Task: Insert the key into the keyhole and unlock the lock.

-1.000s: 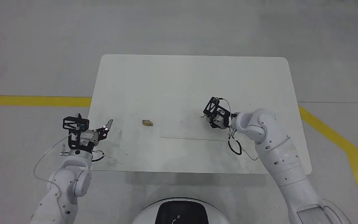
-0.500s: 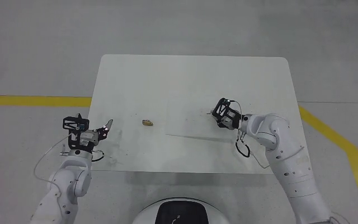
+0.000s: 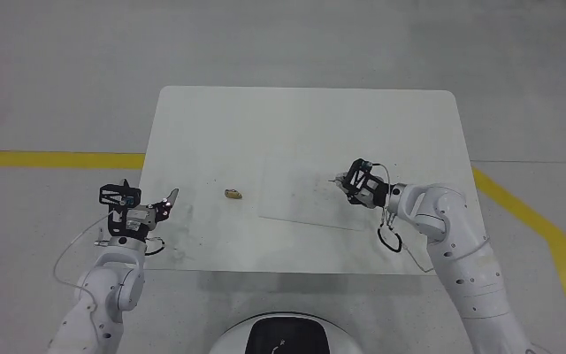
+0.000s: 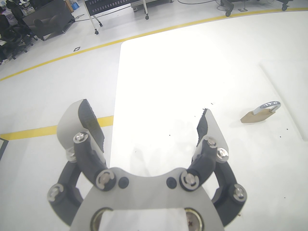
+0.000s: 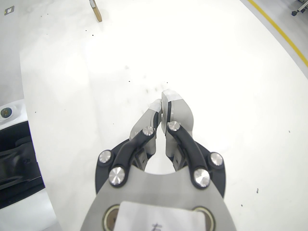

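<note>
The right gripper (image 3: 343,180) has drawn outward from the table's middle, its jaws pressed together on a thin metal piece, apparently the key (image 5: 164,108), gripped firmly for insertion. The padlock (image 3: 233,193) stands upright, well apart, nearer the left gripper (image 3: 168,198), which hangs spread at the table (image 3: 309,115) edge, likely to steady it.

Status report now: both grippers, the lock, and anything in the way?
Left gripper open, empty, at table edge. Right gripper shut on thin piece, likely the key. Padlock standing on table, apart from both. No obstacle between.
</note>
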